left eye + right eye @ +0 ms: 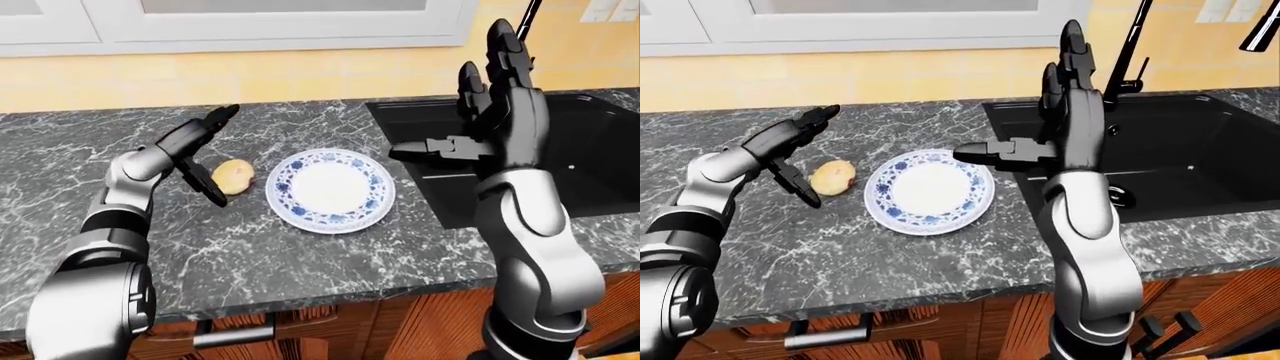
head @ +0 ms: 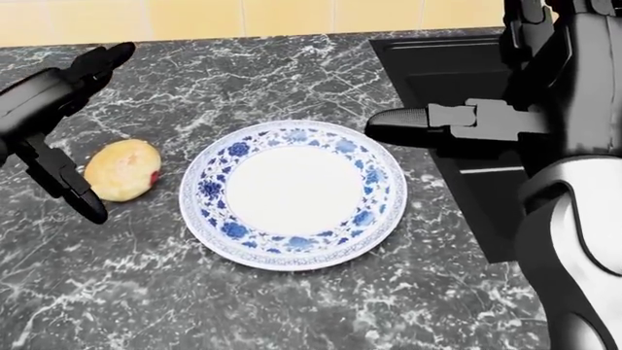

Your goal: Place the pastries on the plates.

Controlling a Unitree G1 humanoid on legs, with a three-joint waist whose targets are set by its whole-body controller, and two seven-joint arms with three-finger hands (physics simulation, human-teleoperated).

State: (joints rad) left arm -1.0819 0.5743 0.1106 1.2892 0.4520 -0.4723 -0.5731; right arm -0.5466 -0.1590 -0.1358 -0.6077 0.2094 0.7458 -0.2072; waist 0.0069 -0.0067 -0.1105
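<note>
A round tan pastry (image 2: 122, 169) with a small red spot lies on the dark marble counter, just left of a blue-and-white patterned plate (image 2: 292, 193) that is empty. My left hand (image 2: 60, 120) is open, its fingers spread above and to the left of the pastry, one finger (image 2: 66, 182) reaching down beside it without closing on it. My right hand (image 1: 487, 112) is open and raised upright to the right of the plate, its thumb (image 2: 428, 124) pointing left over the plate's rim. It holds nothing.
A black sink (image 1: 1185, 161) with a dark faucet (image 1: 1132, 45) is set into the counter (image 1: 300, 255) right of the plate. A yellow tiled wall and white cabinets run along the top. Wooden drawers (image 1: 300, 330) sit below the counter edge.
</note>
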